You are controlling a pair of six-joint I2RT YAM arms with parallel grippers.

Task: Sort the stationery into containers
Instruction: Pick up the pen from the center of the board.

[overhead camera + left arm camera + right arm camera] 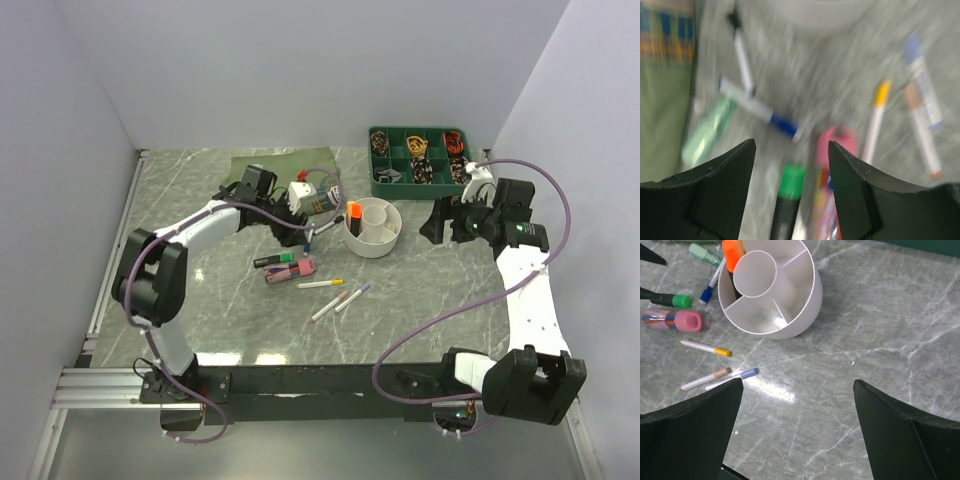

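Note:
The white round tub [379,238] with inner dividers stands mid-table, an orange highlighter [353,211] upright in one compartment. My left gripper [303,236] hovers just left of the tub, open and empty, above the loose stationery. Under it in the blurred left wrist view lie a green-capped black highlighter [789,184], a pink highlighter [838,144], a blue-tipped pen [756,106] and a yellow-capped pen [878,120]. My right gripper [440,222] is open and empty to the right of the tub [790,305]. Two more thin pens [715,378] lie in front of it.
A dark green compartment tray [385,160] of small items sits at the back right. A folded olive shirt [285,163] lies at the back. White walls close in the table on three sides.

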